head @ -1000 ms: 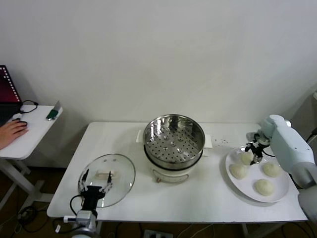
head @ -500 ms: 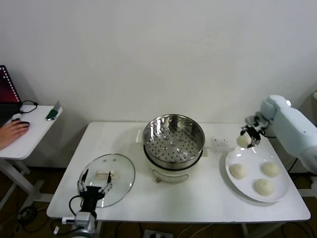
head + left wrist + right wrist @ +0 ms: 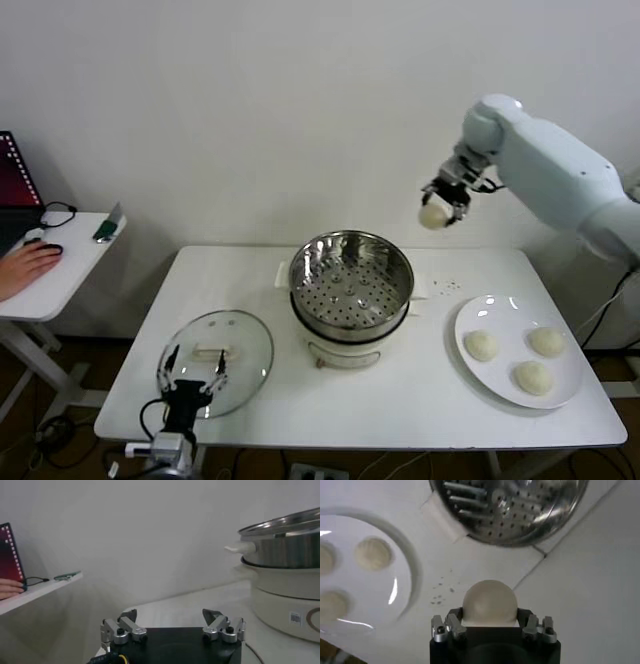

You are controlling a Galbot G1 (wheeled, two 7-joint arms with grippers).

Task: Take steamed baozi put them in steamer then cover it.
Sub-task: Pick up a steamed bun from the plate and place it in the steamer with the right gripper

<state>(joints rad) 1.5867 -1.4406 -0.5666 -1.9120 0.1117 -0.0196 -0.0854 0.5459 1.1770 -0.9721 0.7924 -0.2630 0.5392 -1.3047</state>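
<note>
Head view: my right hand [image 3: 441,203] is raised well above the desk [image 3: 420,400], closed on one baozi [image 3: 434,215], which sits between the fingers. It hangs above and just to the right of the steamer [image 3: 351,290], not yet over its opening. The right wrist view confirms the hold: the bun [image 3: 489,601] fills the gap between the fingers, with the perforated tray [image 3: 515,510] ahead of it.

Judgement on the step in hand: the bun is being carried to the steamer. To do it well, I should bring it fully over the tray before lowering, descend clear of the steel rim, and open only when the bun is close to the tray, so that it neither drops nor rolls. I judge the bun soft, so the grip should stay light. Placing it toward one side would leave room for the others.

Three buns remain on the white plate [image 3: 574,395] at the right of the desk, well apart from the steamer.

My left hand [image 3: 190,378] is parked at the front left, fingers wide, holding nothing, just above the glass lid [image 3: 250,350] lying flat on the desk. The lid is not yet needed.

Obstructions: none in the path that I can see. A side table [image 3: 60,280] with a person's hand [image 3: 24,266] stands far left, clear of the work.
</note>
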